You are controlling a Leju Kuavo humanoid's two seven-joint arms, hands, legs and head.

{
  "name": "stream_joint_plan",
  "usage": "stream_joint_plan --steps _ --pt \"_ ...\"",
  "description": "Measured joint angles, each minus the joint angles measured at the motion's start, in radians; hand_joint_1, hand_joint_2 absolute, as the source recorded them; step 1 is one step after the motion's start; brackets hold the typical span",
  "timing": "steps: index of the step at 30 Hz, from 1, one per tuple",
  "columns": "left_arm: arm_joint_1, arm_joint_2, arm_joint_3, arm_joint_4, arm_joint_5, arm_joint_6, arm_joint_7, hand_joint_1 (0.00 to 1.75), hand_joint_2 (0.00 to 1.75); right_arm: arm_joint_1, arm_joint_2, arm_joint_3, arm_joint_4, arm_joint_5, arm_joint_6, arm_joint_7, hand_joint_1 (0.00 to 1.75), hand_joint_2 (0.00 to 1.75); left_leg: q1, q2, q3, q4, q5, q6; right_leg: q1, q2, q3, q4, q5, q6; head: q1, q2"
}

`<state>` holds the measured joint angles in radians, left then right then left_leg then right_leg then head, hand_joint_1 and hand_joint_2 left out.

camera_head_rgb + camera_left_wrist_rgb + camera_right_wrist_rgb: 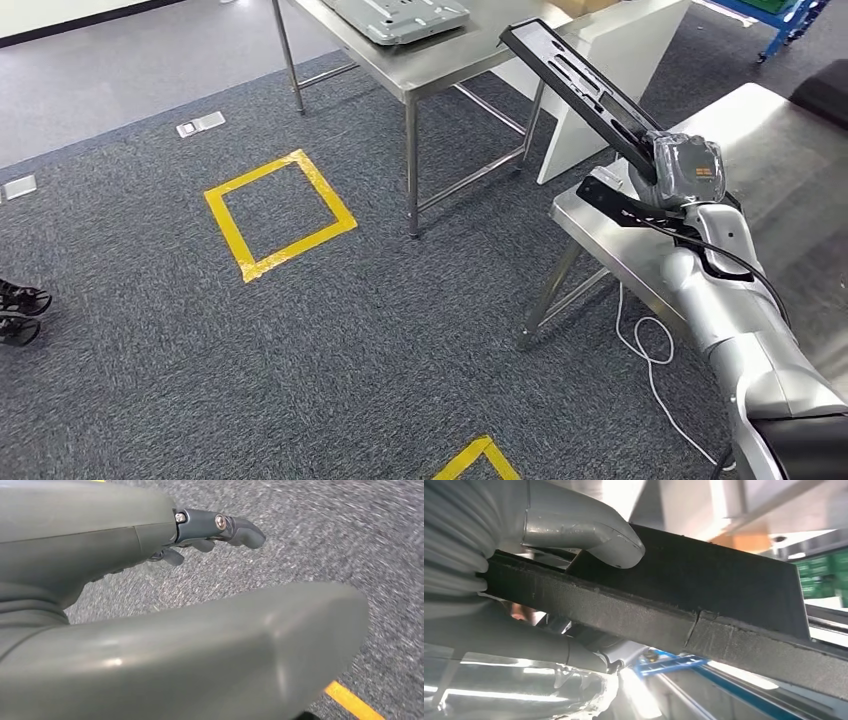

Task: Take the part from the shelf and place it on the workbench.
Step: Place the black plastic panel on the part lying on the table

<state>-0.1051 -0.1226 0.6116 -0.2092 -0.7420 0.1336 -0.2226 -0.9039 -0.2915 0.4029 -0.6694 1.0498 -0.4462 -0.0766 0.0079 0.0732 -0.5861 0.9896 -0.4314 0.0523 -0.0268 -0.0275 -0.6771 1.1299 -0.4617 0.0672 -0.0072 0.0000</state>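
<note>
A: Right hand [686,168]?
B: Clamped on the black part [578,85], a flat slotted panel held tilted, its far end raised over the gap between the two steel tables. Thumb [589,532] presses on its underside.
A: Workbench?
B: Steel table [440,62] ahead, a grey tray [400,15] on it. Part isn't touching it.
A: Left hand [210,535]?
B: Holds nothing, fingers loosely curled above grey carpet [300,340]. Yellow tape square [280,212] on the floor.
</note>
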Motion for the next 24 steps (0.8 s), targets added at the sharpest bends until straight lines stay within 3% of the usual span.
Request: stream_joint_plan --steps 1,3,5,7,9,10,11,12,13,14,16,18,20,22,24 --pt "0.0 0.0 0.0 0.0 0.0 0.0 0.0 0.0 0.0 -0.002 0.0 0.0 0.002 0.0 0.0 0.0 1.75 1.75 -0.003 0.012 -0.001 0.004 -0.004 -0.006 0.001 -0.023 0.04 -0.068 0.019 0.003 0.001 0.0" --pt "0.0 0.001 0.001 0.0 0.0 0.0 -0.002 0.0 0.0 -0.005 0.002 0.0 0.006 0.0 -0.001 0.0 1.75 1.75 -0.009 0.035 0.0 0.01 -0.011 -0.019 0.003 -0.046 0.076 -0.134 0.037 -0.006 0.0 0.0" --pt "0.0 0.002 0.001 0.0 0.002 0.0 -0.004 0.0 0.0 -0.006 0.002 0.0 0.012 0.0 0.0 0.001 1.75 1.75 -0.007 0.054 0.002 0.013 -0.015 -0.028 0.003 -0.021 0.072 -0.132 0.042 -0.023 -0.003 0.0" --pt "0.0 0.002 0.002 0.0 0.004 0.0 -0.008 0.0 0.0 -0.008 0.003 0.0 0.017 0.001 0.0 0.002 1.75 1.75 0.002 0.023 -0.007 0.041 -0.039 -0.038 -0.001 0.004 0.07 -0.131 0.046 -0.034 -0.005 0.0" --pt "0.0 0.002 0.002 0.0 0.005 -0.002 -0.012 0.0 0.0 -0.009 0.006 0.0 0.019 0.004 -0.001 0.008 1.75 1.75 0.008 -0.041 -0.051 0.141 -0.099 -0.046 -0.004 0.026 0.07 -0.132 0.048 -0.044 -0.007 0.0" --pt "0.001 0.002 0.003 0.0 0.005 -0.003 -0.012 0.0 0.0 -0.008 0.009 0.0 0.021 0.007 -0.002 0.013 1.75 1.75 0.009 -0.06 -0.084 0.211 -0.13 -0.047 -0.002 0.037 0.07 -0.132 0.049 -0.048 -0.007 0.0" --pt "0.002 0.001 0.004 0.0 0.005 -0.004 -0.013 0.0 0.0 -0.005 0.012 0.0 0.024 0.01 -0.004 0.019 1.75 1.75 0.009 -0.069 -0.114 0.269 -0.15 -0.047 0.001 0.051 0.069 -0.132 0.049 -0.051 -0.007 0.0" --pt "0.002 0.001 0.005 0.0 0.005 -0.005 -0.013 0.0 0.0 -0.002 0.015 0.0 0.027 0.014 -0.006 0.024 1.75 1.75 0.008 -0.073 -0.133 0.3 -0.152 -0.044 0.004 0.066 0.07 -0.132 0.05 -0.052 -0.007 0.0" --pt "0.001 0.001 0.007 0.0 0.005 -0.005 -0.012 0.0 0.0 0.002 0.017 0.0 0.03 0.018 -0.008 0.029 1.75 1.75 0.007 -0.075 -0.133 0.291 -0.133 -0.038 0.007 0.081 0.07 -0.132 0.051 -0.053 -0.007 0.0" --pt "0.001 0.001 0.009 0.0 0.005 -0.005 -0.012 0.0 0.0 0.004 0.018 0.0 0.032 0.022 -0.01 0.034 1.75 1.75 0.005 -0.08 -0.116 0.247 -0.101 -0.03 0.01 0.095 0.07 -0.132 0.051 -0.054 -0.007 0.0" --pt "0.0 0.002 0.012 0.0 0.005 -0.004 -0.01 0.0 0.0 0.007 0.019 -0.001 0.034 0.03 -0.016 0.043 1.75 1.75 0.002 -0.12 -0.053 0.111 -0.034 -0.008 0.013 0.12 0.069 -0.131 0.053 -0.054 -0.007 0.0" --pt "-0.001 0.004 0.014 0.0 0.003 -0.004 -0.007 0.0 0.0 0.009 0.019 -0.002 0.037 0.035 -0.021 0.049 1.75 1.75 -0.003 -0.146 -0.015 0.036 -0.011 0.006 0.012 0.141 0.066 -0.131 0.055 -0.051 -0.006 0.0" --pt "-0.002 0.004 0.016 0.0 0.003 -0.004 -0.005 0.0 0.0 0.011 0.016 -0.004 0.04 0.038 -0.023 0.053 1.75 1.75 -0.007 -0.127 -0.008 0.025 -0.011 0.008 0.011 0.16 0.062 -0.136 0.061 -0.042 -0.007 0.0" --pt "-0.005 0.002 0.016 0.0 0.003 -0.005 -0.005 0.0 0.0 0.012 0.012 -0.007 0.041 0.041 -0.023 0.055 1.75 1.75 -0.004 -0.102 0.001 0.003 0.001 0.012 0.015 0.133 0.046 -0.121 0.053 -0.038 -0.006 0.0" --pt "-0.006 0.001 0.017 0.0 0.005 -0.006 -0.006 0.0 0.0 0.01 0.011 -0.008 0.043 0.043 -0.022 0.056 1.75 1.75 0.0 -0.077 0.006 -0.013 0.011 0.015 0.017 0.072 -0.001 -0.029 0.009 -0.044 -0.001 0.0"
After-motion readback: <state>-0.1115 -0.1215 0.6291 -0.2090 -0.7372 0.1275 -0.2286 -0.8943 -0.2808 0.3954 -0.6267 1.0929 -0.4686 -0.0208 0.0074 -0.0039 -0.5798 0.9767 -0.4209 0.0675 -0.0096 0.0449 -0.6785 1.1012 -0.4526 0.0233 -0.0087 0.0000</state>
